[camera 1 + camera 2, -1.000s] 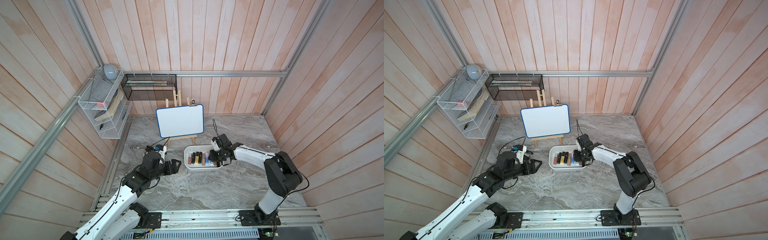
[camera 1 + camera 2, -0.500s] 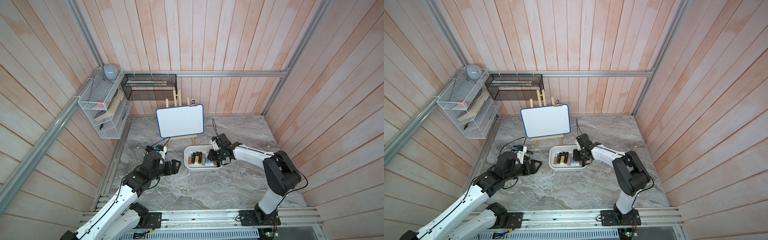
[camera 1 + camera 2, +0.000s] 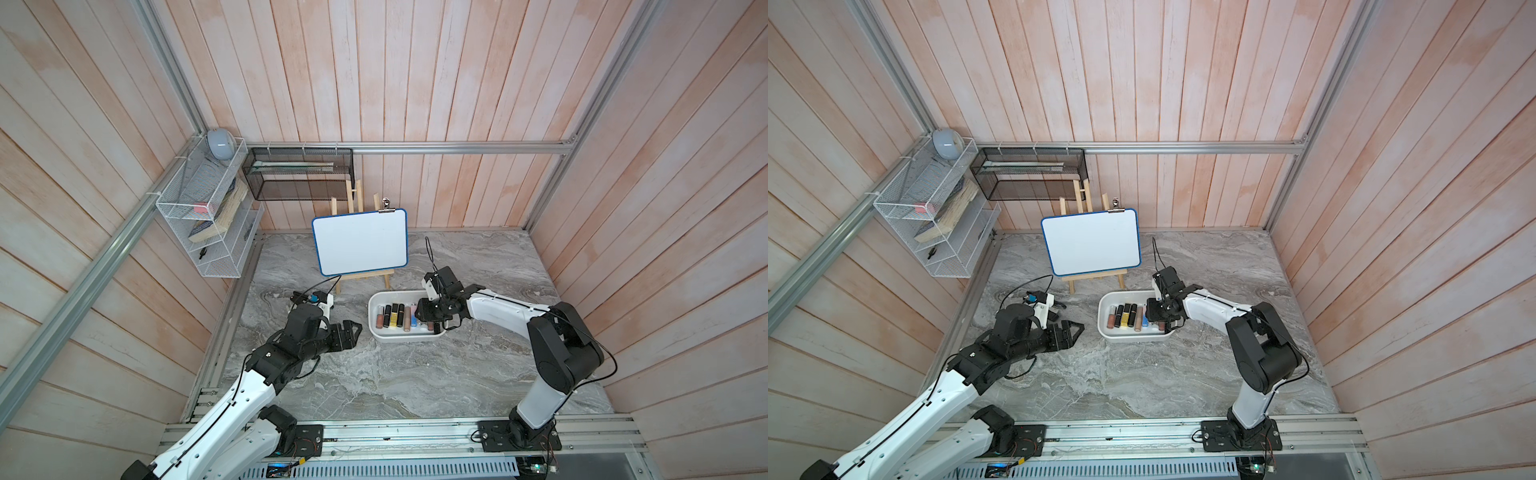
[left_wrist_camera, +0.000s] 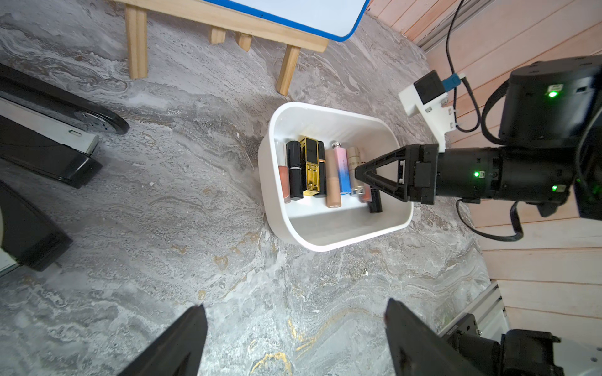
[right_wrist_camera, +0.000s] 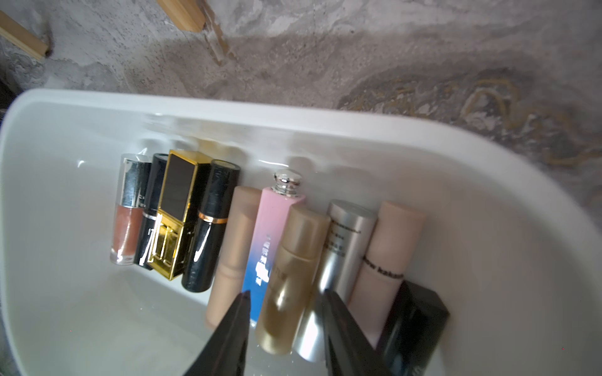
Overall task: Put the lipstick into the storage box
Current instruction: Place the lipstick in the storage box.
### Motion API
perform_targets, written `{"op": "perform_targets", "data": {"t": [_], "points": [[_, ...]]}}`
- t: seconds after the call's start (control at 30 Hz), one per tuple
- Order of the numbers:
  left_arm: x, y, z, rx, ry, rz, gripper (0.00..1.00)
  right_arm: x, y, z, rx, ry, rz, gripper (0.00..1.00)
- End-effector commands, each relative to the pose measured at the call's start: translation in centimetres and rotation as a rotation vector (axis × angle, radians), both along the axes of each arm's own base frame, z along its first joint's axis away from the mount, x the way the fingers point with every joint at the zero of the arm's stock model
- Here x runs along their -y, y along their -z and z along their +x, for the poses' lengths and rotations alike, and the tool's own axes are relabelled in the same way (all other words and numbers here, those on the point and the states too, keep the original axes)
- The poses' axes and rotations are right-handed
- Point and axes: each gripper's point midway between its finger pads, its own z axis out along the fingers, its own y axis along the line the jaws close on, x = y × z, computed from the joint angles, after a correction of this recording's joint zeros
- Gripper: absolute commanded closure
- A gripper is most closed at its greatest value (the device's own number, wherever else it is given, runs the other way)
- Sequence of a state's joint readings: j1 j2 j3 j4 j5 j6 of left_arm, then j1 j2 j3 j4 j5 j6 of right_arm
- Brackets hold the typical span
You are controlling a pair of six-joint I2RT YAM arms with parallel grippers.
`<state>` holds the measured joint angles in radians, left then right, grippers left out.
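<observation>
The lipstick (image 5: 293, 260) I'm placing, the champagne-gold tube, is lying on the floor of the storage box (image 5: 293, 114). It sits in the row of other lipsticks, between the pink-and-blue tube (image 5: 270, 234) and the silver tube (image 5: 345, 241). The right gripper (image 5: 286, 293) is straddling its lower end. The jaws are standing narrowly apart, each a little clear of the tube as far as I can judge, so nothing is being held. I'm reading this as the release step, with the drop itself done.

Next I'm looking to lift the right gripper straight up out of the box. It needs to stay clear of the black case (image 5: 413, 325) lying just beside one finger and of the neighbouring tubes. The left gripper (image 4: 294, 304) is hanging over the marble table (image 4: 163, 228) beside the box, jaws wide and empty.

Against the top views from a second ago, I'm finding both arms in the same places. The right wrist is parked over the same end of the box (image 3: 405, 338). The jaws are too small there to compare.
</observation>
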<state>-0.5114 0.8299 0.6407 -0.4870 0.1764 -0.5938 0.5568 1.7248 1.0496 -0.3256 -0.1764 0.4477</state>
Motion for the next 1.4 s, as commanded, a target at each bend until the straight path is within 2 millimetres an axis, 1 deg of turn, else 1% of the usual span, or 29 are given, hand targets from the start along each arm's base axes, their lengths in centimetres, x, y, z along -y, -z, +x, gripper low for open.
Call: {"op": "perform_targets", "data": {"t": [0.0, 0.07, 0.23, 0.37, 0.5, 0.7, 1.03, 1.2, 1.37], "points": [[-0.4, 0.7, 0.0, -0.003, -0.004, 0.023, 0.09, 0.4, -1.6, -0.1, 0.028, 0.022, -0.019, 0.56], [-0.4, 0.7, 0.0, -0.003, -0.004, 0.023, 0.09, 0.0, -2.4, -0.2, 0.041, 0.014, -0.003, 0.54], [-0.3, 0.7, 0.0, -0.003, -0.003, 0.016, 0.09, -2.8, -3.6, -1.0, 0.025, -0.06, 0.155, 0.52], [-0.4, 0.8, -0.2, -0.006, -0.003, 0.018, 0.09, -3.9, -3.1, -1.3, -0.011, -0.082, 0.216, 0.52], [-0.5, 0.8, -0.3, -0.006, -0.007, 0.019, 0.09, -3.6, -1.9, -1.0, -0.033, -0.068, 0.226, 0.52], [-0.6, 0.8, -0.4, -0.005, -0.009, 0.019, 0.09, -2.6, -0.6, -0.8, -0.05, -0.046, 0.202, 0.52], [-0.5, 0.8, -0.4, -0.008, -0.006, 0.021, 0.09, -2.4, 0.3, -0.8, -0.066, -0.048, 0.194, 0.52], [-0.6, 0.7, -0.3, -0.006, -0.009, 0.019, 0.09, -2.1, 0.0, -0.6, -0.056, -0.039, 0.181, 0.52], [-0.4, 0.5, -0.2, -0.003, -0.008, 0.015, 0.09, -2.3, -1.4, -0.5, -0.028, -0.051, 0.202, 0.52]]}}
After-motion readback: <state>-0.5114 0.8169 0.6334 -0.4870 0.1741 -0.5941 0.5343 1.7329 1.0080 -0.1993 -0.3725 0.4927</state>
